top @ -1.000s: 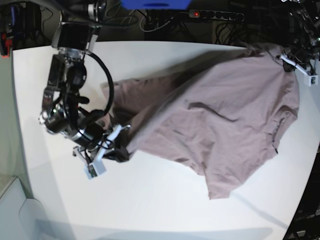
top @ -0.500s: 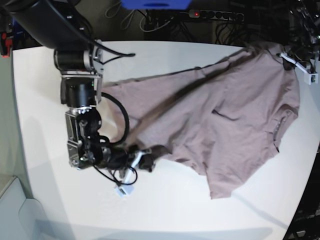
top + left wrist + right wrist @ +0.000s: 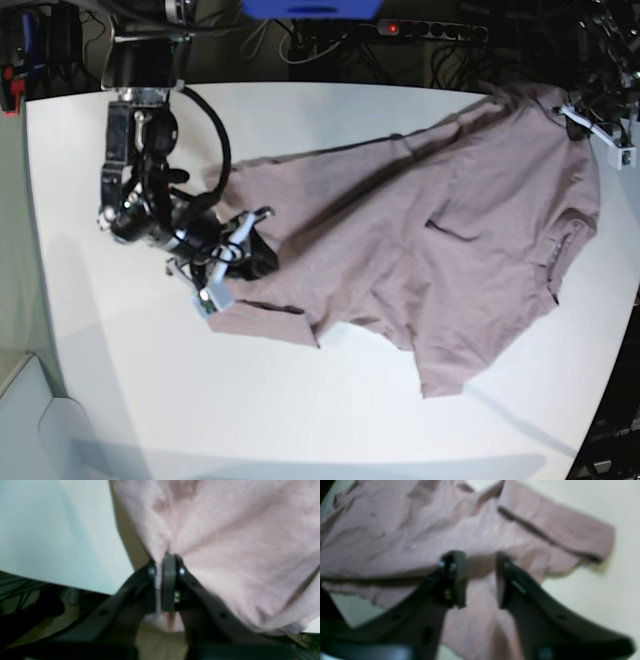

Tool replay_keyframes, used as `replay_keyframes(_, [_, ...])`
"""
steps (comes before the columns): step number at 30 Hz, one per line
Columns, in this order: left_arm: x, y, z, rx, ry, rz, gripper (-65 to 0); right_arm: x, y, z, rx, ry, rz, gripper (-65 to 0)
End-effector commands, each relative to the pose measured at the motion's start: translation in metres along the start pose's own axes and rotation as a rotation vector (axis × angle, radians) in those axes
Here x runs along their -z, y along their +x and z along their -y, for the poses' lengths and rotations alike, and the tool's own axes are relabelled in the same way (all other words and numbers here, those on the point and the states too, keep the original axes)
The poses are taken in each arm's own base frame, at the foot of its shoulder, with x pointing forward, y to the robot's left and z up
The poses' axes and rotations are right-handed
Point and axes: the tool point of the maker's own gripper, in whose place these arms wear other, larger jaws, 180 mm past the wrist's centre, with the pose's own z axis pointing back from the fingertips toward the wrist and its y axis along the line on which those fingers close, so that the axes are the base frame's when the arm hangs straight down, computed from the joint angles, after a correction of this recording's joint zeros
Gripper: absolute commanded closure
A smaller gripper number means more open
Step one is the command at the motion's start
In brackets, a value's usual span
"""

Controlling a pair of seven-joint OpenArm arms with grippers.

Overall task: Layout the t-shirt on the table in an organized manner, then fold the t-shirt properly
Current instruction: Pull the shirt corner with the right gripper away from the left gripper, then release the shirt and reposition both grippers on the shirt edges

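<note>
T-shirt (image 3: 430,240): you see the mauve garment spread across the centre and right of the base view, wrinkled, one corner lifted at the upper right edge of the frame and a sleeve (image 3: 265,322) lying flat at centre left.
Worktop (image 3: 300,420): the white surface carries the shirt; its bare area fills the lower and left parts of the base view, and its curved edge shows at the left.
Left gripper (image 3: 166,562): you find it at the upper right of the base view, at the worktop's far edge. In the left wrist view its jaws are clenched on a pinch of the t-shirt, and cloth fans out from the grip toward the top and right of that frame.
Right gripper (image 3: 478,560): you find it at centre left of the base view, over the shirt's left edge just above the sleeve. In the right wrist view its jaws stand apart with a clear gap, released; the shirt lies beneath them and you see nothing gripped between them.
Sleeve, right wrist view: it lies at the upper right of that frame, its hem flat on the worktop.
Image quality: both wrist views are blurred, so you cannot read fine seams.
</note>
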Motion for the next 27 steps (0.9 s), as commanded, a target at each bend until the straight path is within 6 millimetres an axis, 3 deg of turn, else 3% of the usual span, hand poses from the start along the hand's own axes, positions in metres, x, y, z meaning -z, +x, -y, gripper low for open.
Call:
replay_keyframes(1, [-0.002, -0.019, -0.007, 0.017, 0.03, -0.091, -1.4, 0.0, 0.012, -0.003, -0.007, 0.011, 0.041, -7.7])
replay_keyframes(3, [-0.001, -0.018, -0.007, 0.016, 0.029, -0.088, -1.5, 0.01, -0.007, -0.004, 0.041, 0.028, 0.0, 0.0])
replay_keyframes(6, [-0.001, -0.018, -0.007, 0.015, 0.028, -0.088, -1.5, 0.027, -0.04, -0.001, 0.123, 0.056, -0.087, 0.0])
replay_keyframes(11, [0.0, -0.011, -0.005, 0.014, 0.025, -0.071, -1.5, 0.04, -0.068, 0.003, 0.208, 0.072, -0.129, 0.0])
replay_keyframes(15, [0.001, -0.009, -0.004, 0.013, 0.023, -0.067, -1.5, 0.028, -0.098, 0.009, 0.226, 0.047, -0.183, 0.0])
replay_keyframes(18, [0.001, -0.008, -0.004, 0.012, 0.022, -0.063, -1.5, 0.008, -0.136, 0.018, 0.238, 0.017, -0.26, 0.0])
replay_keyframes(21, [0.004, 0.002, -0.002, 0.01, 0.018, -0.043, -1.5, -0.017, -0.164, 0.012, 0.221, -0.003, -0.303, 0.0])
replay_keyframes(24, [0.004, 0.004, -0.002, 0.01, 0.017, -0.038, -1.5, -0.045, -0.166, -0.002, 0.149, -0.016, -0.297, 0.0])
replay_keyframes(27, [0.006, 0.015, 0.001, 0.012, 0.014, -0.015, -1.5, -0.068, -0.156, -0.016, 0.071, -0.02, -0.272, 0.0])
